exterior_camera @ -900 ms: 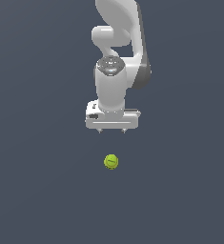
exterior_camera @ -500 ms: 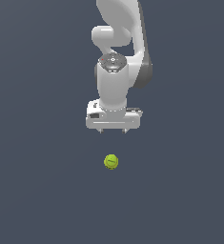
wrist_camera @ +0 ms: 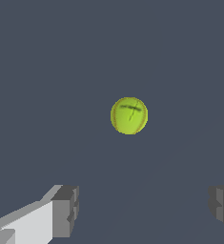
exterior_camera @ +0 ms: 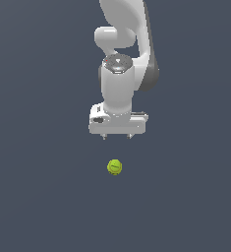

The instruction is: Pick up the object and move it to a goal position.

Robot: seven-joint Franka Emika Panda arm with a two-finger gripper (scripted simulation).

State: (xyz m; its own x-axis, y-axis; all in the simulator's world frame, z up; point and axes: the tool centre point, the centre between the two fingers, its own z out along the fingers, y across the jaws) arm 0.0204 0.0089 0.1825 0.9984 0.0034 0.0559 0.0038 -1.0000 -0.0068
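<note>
Hovering above the ball (exterior_camera: 114, 167), your hand (exterior_camera: 117, 136) hangs with fingers (wrist_camera: 66, 211) spread wide, gripping nothing.

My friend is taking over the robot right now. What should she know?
Tool: open and empty, fingers spread wide, pointing down.
Ball: small and yellow-green, on the dark floor, apart from the tool and untouched. In the wrist view it lies ahead of the fingers, not between them.
Done: nothing picked up.
Left: line up over the ball, come down, close on it, lift, carry it to the goal. No goal marker shows.
</note>
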